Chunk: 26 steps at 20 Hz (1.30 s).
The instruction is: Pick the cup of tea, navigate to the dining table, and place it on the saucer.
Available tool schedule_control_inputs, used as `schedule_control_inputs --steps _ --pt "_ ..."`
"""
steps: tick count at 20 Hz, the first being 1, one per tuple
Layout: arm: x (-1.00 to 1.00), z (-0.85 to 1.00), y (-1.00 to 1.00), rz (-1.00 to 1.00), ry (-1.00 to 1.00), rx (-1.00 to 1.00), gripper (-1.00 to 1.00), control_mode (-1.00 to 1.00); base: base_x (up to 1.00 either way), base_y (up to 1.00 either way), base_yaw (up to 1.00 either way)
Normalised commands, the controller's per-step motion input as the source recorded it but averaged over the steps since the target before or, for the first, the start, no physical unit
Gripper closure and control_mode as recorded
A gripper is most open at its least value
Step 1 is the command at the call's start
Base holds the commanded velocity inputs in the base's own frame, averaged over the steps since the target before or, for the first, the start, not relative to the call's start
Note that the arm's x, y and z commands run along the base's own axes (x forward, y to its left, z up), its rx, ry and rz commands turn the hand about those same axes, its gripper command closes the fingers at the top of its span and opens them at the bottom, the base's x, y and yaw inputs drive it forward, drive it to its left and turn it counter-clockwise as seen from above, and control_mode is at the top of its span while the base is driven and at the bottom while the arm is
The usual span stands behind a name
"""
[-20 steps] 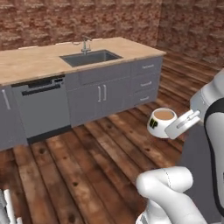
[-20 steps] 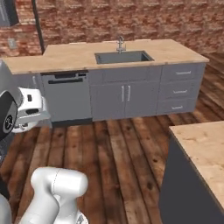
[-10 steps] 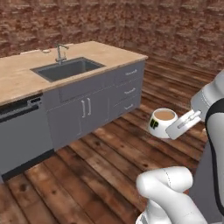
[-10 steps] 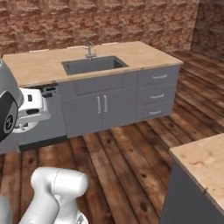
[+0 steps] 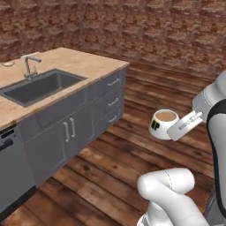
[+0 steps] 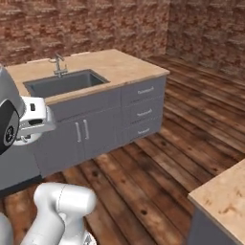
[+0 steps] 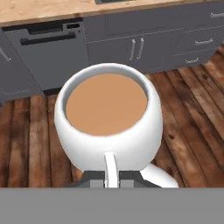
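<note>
The pick is done: the cup of tea (image 5: 163, 124) is held level by its handle in the clamped-shut claw (image 5: 180, 128), out over the wood floor (image 5: 145, 150) beside the sink counter (image 5: 84, 66), with transport and saucer placement judged left.

We cannot see the middle between the fingertips of the gripper (image 7: 111, 181): the mug's handle covers it in the hand view. The cup of tea (image 5: 162, 124) hides its own far side and base. The grey-cabinet counter (image 5: 95, 66) runs off the left edge in both base views. A wood-topped surface (image 6: 225, 198) is cut by the lower right corner of the right base view, so we cannot identify it.
</note>
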Motion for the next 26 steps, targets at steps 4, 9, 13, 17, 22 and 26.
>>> schedule_control_inputs --steps 4,9,13,17,22,26 --pt "0.0 0.0 0.0 0.0 0.0 0.0 1.0 1.0 1.0 0.16 -0.4" --pt "0.0 0.0 0.0 0.0 0.0 0.0 1.0 1.0 1.0 0.14 -0.37" --pt "0.0 0.0 0.0 0.0 0.0 0.0 1.0 1.0 1.0 0.09 -0.29" --pt "0.0 0.0 0.0 0.0 0.0 0.0 1.0 1.0 1.0 0.06 -0.24" --pt "0.0 0.0 0.0 0.0 0.0 0.0 1.0 1.0 1.0 0.01 -0.15" --pt "0.0 0.0 0.0 0.0 0.0 0.0 1.0 1.0 1.0 0.0 -0.06"
